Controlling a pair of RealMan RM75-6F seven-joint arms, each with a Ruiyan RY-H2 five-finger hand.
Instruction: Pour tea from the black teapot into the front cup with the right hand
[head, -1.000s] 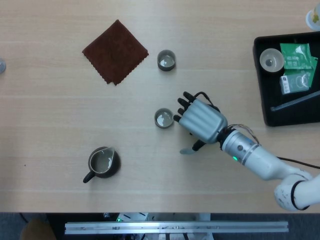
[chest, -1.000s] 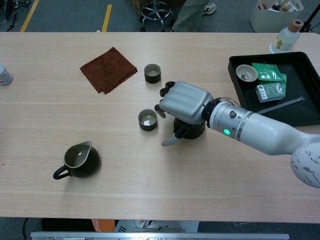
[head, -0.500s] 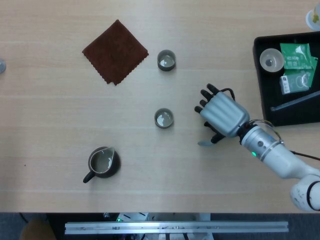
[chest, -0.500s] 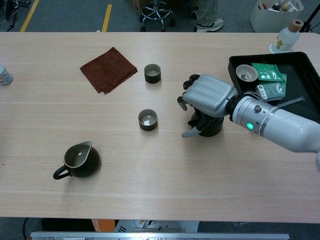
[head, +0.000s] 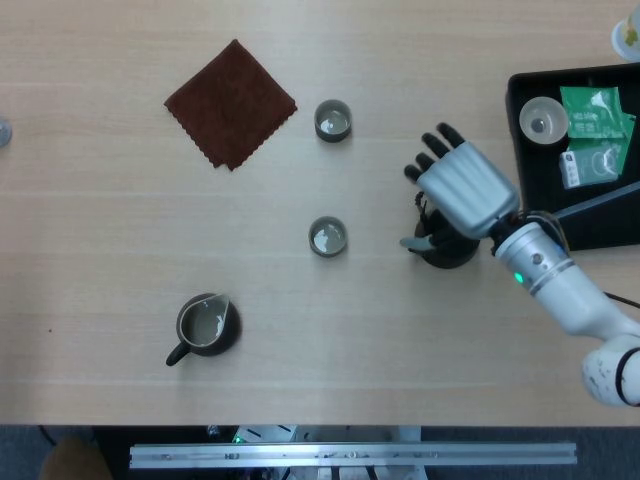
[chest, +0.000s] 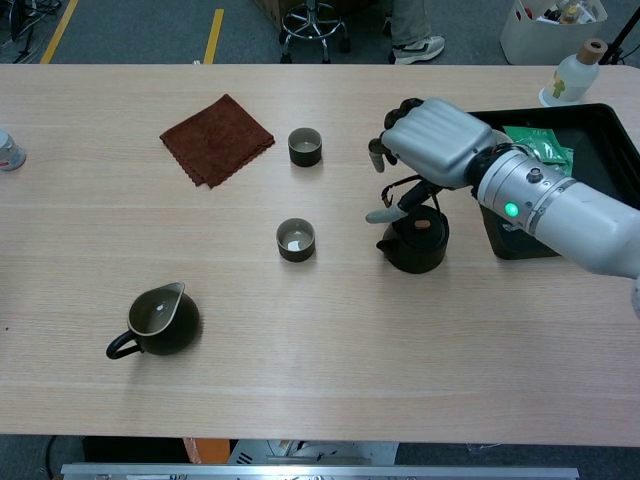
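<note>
Teapot (chest: 417, 241) sits on the worktop (chest: 330, 340), with our right hand (chest: 432, 142) above it.
We see the teapot at 3 o'clock of the front cup (chest: 296, 240), well apart from it. Our right hand hangs over the pot's wire handle with fingers spread; we cannot tell whether any finger touches it. The second cup (chest: 305, 147) stands at 12 o'clock of the front one, the cloth (chest: 217, 139) at 10 o'clock, the pitcher (chest: 159, 320) at 7 o'clock. A black tray (head: 522, 180) lies at 2 o'clock.
</note>
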